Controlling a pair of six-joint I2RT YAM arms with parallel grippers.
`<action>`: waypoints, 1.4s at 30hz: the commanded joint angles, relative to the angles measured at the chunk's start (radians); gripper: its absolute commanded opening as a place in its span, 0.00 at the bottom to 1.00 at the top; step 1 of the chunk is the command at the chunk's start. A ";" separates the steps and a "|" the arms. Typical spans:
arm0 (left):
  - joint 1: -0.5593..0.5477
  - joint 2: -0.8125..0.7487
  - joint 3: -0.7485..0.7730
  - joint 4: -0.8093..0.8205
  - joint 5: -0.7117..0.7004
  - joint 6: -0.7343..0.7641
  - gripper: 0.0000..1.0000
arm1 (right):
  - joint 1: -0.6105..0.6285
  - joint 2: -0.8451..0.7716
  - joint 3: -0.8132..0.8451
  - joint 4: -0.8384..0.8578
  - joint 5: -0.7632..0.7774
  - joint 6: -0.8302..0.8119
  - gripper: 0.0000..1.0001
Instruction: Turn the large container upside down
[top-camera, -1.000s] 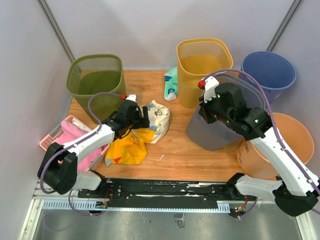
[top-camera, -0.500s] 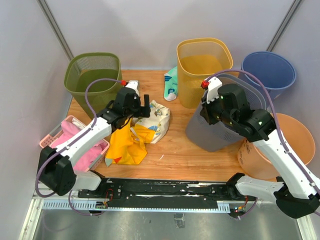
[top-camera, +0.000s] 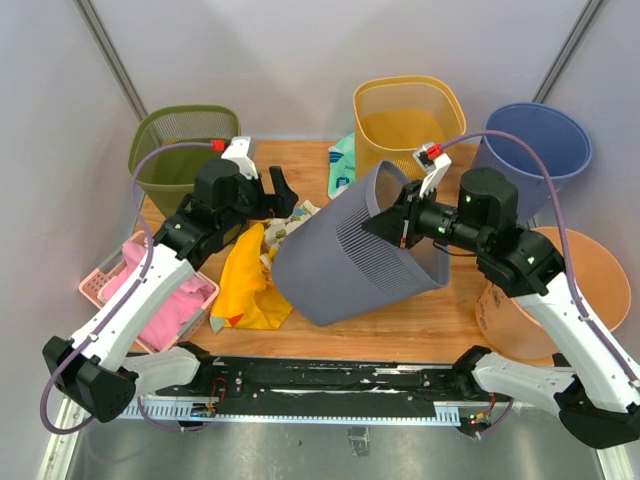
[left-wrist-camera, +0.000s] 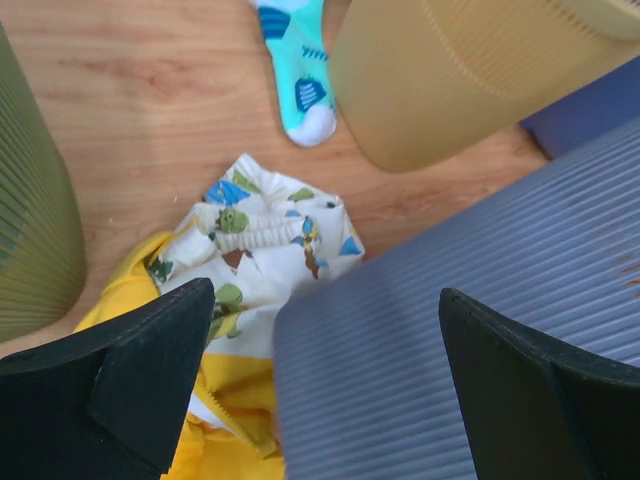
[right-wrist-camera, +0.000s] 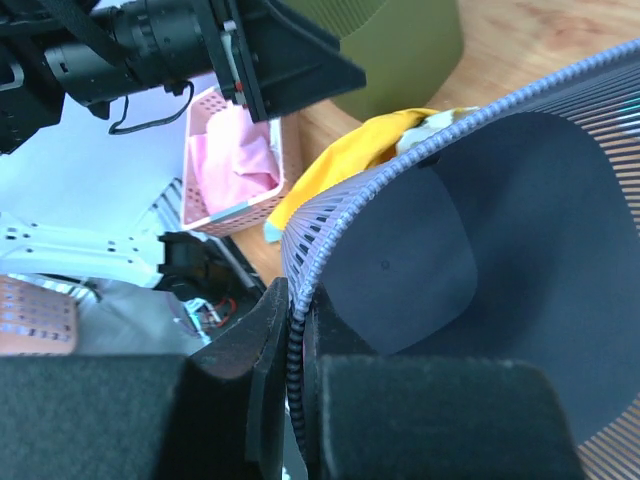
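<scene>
**Container, tipped pose.** You see the large grey plastic container (top-camera: 345, 262), tapered, with fine vertical ribs on its walls and a thick rolled rim. It is tipped well over onto its side above the middle of the wooden table (top-camera: 300, 162). Its closed base points to the near left and its open mouth to the far right. The right gripper (top-camera: 402, 224) is clamped on the rim, one finger inside and one outside. Through the mouth you see a smooth, dark, rounded-square floor. You cannot tell whether the base touches the table.
</scene>
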 joint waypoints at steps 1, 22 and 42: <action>0.012 -0.037 0.052 -0.025 0.042 -0.019 0.99 | -0.001 -0.086 -0.093 0.218 -0.034 0.124 0.00; 0.011 -0.005 -0.077 -0.003 0.323 -0.138 0.99 | -0.419 -0.203 -0.236 -0.383 -0.070 -0.170 0.71; 0.012 -0.153 -0.344 0.199 0.704 -0.472 0.99 | -0.420 -0.288 -0.266 -0.400 0.145 0.063 0.51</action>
